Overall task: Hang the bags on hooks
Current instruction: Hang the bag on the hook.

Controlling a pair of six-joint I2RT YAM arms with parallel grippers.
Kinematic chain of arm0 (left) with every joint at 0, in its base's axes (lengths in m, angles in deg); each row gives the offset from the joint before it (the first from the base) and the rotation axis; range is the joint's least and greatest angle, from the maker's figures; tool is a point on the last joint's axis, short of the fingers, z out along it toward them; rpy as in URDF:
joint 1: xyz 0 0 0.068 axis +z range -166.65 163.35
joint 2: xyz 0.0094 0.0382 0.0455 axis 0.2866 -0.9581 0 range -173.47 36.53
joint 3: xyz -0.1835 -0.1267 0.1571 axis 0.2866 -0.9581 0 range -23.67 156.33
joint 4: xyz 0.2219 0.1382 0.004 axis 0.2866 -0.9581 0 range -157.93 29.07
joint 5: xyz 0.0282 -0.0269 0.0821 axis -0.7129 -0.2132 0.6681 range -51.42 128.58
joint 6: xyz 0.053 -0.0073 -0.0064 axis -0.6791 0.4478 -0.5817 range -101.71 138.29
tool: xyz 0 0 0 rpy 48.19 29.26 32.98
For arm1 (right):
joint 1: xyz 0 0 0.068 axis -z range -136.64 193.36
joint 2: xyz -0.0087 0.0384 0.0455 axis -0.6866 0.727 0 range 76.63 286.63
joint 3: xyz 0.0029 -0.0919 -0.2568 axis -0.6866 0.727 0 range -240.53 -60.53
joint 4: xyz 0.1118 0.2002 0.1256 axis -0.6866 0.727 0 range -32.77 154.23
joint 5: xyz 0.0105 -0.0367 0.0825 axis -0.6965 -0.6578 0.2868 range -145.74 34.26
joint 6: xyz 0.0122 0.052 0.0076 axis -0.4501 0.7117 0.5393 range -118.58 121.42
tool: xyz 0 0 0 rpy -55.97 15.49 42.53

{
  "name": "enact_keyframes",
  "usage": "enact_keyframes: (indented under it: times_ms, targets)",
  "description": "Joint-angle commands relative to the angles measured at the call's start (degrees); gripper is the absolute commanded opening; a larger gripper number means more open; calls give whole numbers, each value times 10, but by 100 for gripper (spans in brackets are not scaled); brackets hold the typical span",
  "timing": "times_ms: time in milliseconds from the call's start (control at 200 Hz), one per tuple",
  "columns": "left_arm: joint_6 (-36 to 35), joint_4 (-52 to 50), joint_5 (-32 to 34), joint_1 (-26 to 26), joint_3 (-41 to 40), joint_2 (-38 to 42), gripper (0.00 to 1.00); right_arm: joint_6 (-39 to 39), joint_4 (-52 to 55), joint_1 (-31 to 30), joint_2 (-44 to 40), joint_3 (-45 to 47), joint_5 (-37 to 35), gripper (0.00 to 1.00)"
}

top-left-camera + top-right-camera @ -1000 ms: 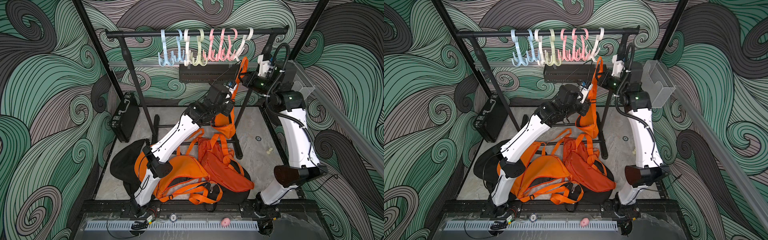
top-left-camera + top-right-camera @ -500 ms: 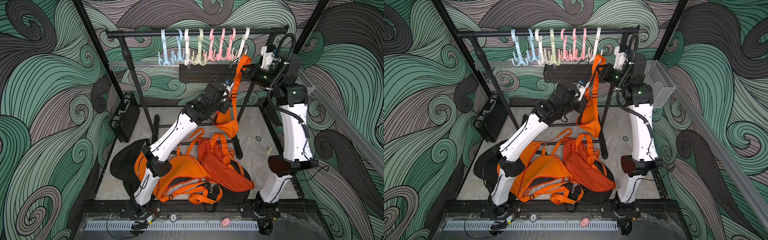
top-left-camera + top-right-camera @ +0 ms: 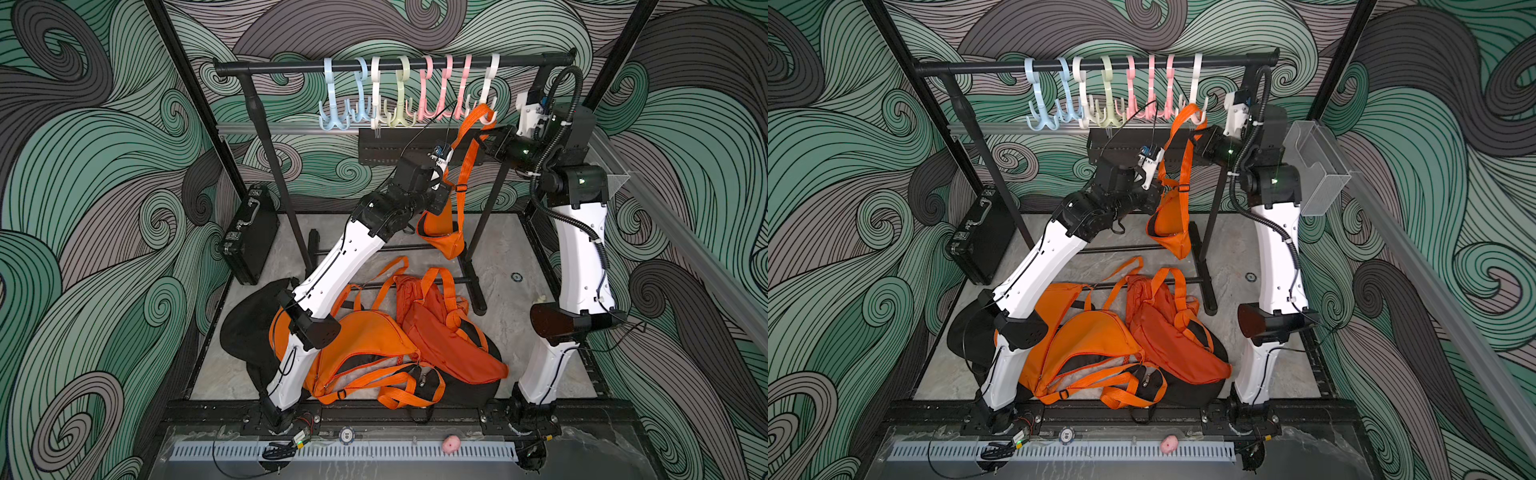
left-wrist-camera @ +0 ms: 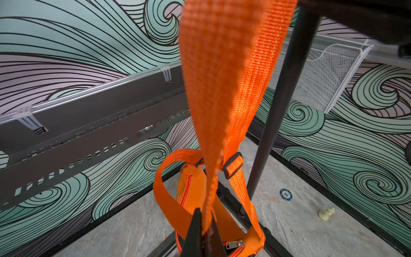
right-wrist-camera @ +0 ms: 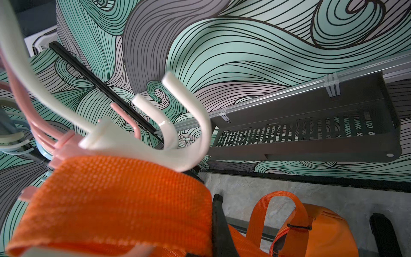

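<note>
Swirl-patterned walls back the rail (image 3: 291, 66). The small orange bag (image 3: 442, 235) hangs in the air below the white hook (image 3: 487, 93), its strap (image 3: 478, 114) looped up against that hook's lower prongs; whether it has caught on one is unclear. Over the last second the loop has climbed nearer the hook and the bag has lifted slightly. The right hand (image 3: 482, 135) pinches the strap just below the hook, its arm now straighter. The left hand (image 4: 205, 222) stays clamped on the strap lower down.
</note>
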Motion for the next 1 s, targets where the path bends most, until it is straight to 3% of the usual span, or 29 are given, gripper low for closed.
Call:
enact_keyframes:
  times_ms: [0,95,335,535,695,841,891,951,996]
  targets:
    - [12,-7,-17,-5,-3,-6,0,11,-24,7,-27,66,-10,0]
    - [15,-3,-20,-10,-14,-9,0,14,-64,6,-63,138,-20,0]
    - [22,-7,-34,-16,-13,-23,0,0,-67,13,-99,205,-56,0]
    - [15,-20,-34,-17,-16,-5,43,16,-81,37,-141,258,-107,0]
    - [13,-12,-34,-18,-65,37,68,36,-108,51,-173,309,-125,0]
    - [3,-2,-24,-19,-134,91,91,36,-102,52,-176,300,-105,0]
    - [0,-4,-19,-21,-157,110,98,30,-84,51,-179,291,-116,15]
    - [-1,-5,-17,-22,-194,137,98,23,-55,52,-189,278,-150,40]
    - [-1,-2,-11,-23,-230,162,99,14,-42,52,-204,280,-175,53]
